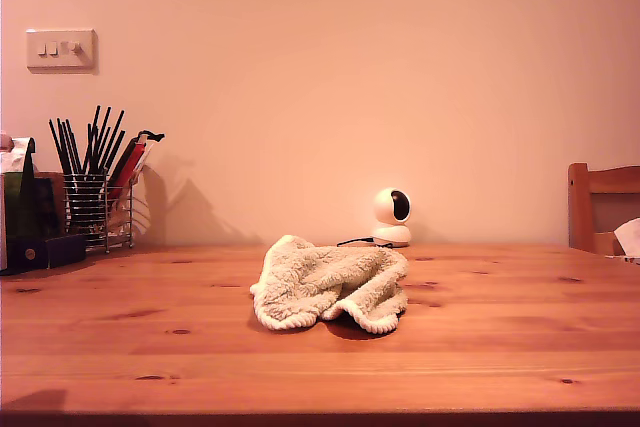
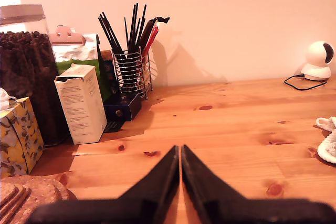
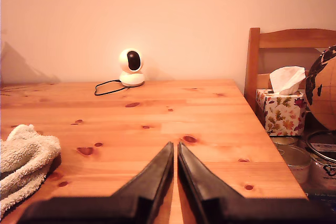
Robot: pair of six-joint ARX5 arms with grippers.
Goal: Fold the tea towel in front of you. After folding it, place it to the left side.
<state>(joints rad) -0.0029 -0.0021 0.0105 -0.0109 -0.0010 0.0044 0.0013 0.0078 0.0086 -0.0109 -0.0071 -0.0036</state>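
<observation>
My first end effector (image 2: 180, 153) hovers low over the wooden table (image 2: 231, 124), its black jaws pressed together on nothing. The cream-white fluffy terry tea towel (image 2: 329, 139) lies crumpled on the table, off to one side of it and apart; a wire holder of black utensils (image 2: 131, 69) stands ahead by the wall. My second end effector (image 3: 175, 150) is likewise clenched and empty, with the towel just beside it and a small round white camera (image 3: 131, 66) well ahead. In the exterior view the towel sits mid-table.

Crumpled cream tea towel (image 1: 330, 285) mid-table
</observation>
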